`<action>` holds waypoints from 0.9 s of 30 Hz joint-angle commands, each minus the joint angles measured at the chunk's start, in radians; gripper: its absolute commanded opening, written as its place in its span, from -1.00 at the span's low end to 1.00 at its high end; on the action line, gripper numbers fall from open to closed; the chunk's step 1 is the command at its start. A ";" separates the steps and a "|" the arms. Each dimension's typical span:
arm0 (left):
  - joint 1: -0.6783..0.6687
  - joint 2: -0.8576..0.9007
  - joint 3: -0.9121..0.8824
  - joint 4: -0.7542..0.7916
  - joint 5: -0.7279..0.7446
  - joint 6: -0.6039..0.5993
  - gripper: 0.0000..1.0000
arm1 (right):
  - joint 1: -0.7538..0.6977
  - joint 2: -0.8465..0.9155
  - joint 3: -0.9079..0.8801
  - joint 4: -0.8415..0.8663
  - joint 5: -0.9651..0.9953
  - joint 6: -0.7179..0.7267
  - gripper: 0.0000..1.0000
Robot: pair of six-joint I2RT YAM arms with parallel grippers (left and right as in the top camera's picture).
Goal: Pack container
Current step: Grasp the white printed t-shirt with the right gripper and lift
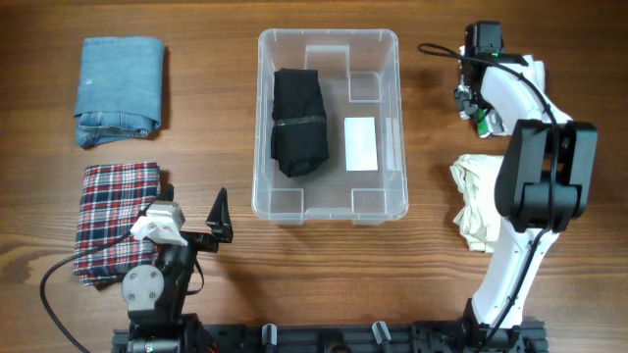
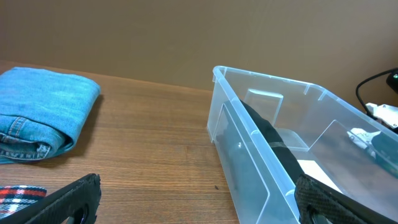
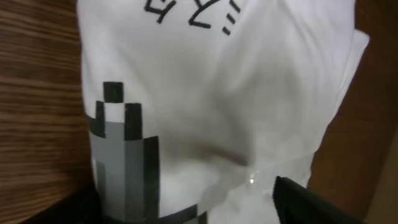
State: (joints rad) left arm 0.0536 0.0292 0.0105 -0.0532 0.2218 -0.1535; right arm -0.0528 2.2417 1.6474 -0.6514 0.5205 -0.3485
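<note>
Left jaws [image 2: 199,208] gape wide near the container [image 2: 249,149]; right jaws [image 3: 199,208] straddle a white shirt [image 3: 217,93] (grip unclear).

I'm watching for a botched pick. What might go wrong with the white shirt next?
The white shirt lies folded, so a pinch may catch one layer and it unfurls on lifting. The black garment fills the container's left half; the shirt may drape over the rim.

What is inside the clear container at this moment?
Inside the container, a folded black garment lies in the left half, and a white label shows on the base to its right. Whatever is under the garment cannot be seen.
</note>
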 commanded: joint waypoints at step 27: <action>0.006 -0.002 -0.005 -0.004 -0.010 0.019 1.00 | -0.013 -0.248 -0.002 0.069 0.014 0.248 -0.92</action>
State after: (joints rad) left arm 0.0536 0.0292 0.0105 -0.0532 0.2218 -0.1535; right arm -0.0612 2.1681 1.6382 -0.5961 0.5644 -0.1574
